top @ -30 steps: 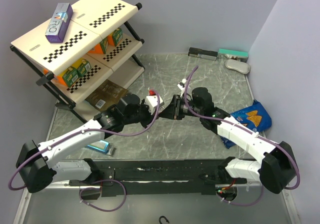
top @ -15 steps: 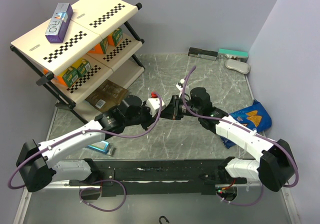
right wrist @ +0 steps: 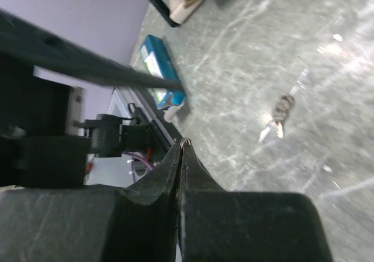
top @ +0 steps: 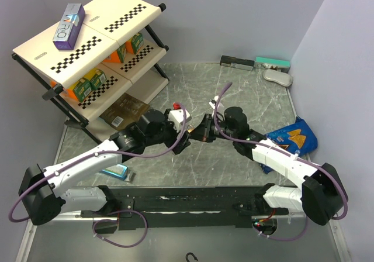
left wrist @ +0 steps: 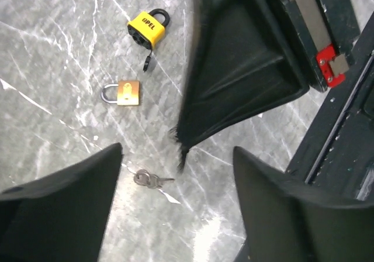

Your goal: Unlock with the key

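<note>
In the left wrist view a yellow padlock point(left wrist: 147, 27) lies on the marble table with a dark key hanging from its underside. A small brass padlock point(left wrist: 123, 93) lies below it. Nearer still lies a loose pair of keys point(left wrist: 149, 179), which the right wrist view also shows, as keys point(right wrist: 281, 108) on the table. My left gripper point(left wrist: 176, 157) is open above the table with nothing between its fingers. My right gripper point(right wrist: 182, 148) is shut, and the small metal ring of a key point(right wrist: 185, 141) peeks out at its tips. Its dark fingers point(left wrist: 234, 92) hang just ahead of the left gripper.
A checkered shelf rack point(top: 87, 51) with orange cartons stands at the back left, a brown packet point(top: 125, 110) under it. A blue snack bag point(top: 292, 139) lies right. A blue box point(top: 114, 171) lies near the left arm. Small items point(top: 257, 63) line the back wall.
The left gripper has gone from shut to wide open. The right gripper has closed fully on the key. Both wrists stayed close together over the middle of the table.
</note>
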`<action>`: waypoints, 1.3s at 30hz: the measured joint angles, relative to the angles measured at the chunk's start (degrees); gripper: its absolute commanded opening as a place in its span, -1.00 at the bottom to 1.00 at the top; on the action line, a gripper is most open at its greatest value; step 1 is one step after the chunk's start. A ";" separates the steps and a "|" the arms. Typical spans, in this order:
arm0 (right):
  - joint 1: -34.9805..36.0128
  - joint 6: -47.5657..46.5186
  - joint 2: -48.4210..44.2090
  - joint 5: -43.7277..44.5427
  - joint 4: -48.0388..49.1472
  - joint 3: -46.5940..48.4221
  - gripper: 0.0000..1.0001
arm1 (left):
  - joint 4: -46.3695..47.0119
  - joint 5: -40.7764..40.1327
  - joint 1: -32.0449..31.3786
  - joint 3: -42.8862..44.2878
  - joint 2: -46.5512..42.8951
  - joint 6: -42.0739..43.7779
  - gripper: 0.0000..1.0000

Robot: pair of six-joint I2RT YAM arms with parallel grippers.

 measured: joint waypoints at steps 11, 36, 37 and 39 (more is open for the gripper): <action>-2.54 1.40 -8.41 2.12 12.79 -10.60 -1.00 | 6.08 8.59 8.31 -3.06 -10.05 -14.25 0.75; -2.54 -6.27 -18.64 5.25 26.69 -17.97 -1.00 | 29.64 19.15 12.31 -11.80 -3.45 -52.68 0.55; -2.56 -7.19 -18.64 5.25 26.71 -17.97 -1.00 | 29.38 18.86 12.31 -11.76 -3.10 -53.62 0.56; -2.54 -9.57 -18.64 5.29 26.43 -17.97 -1.00 | 27.96 18.18 12.31 -11.30 -1.99 -56.87 0.58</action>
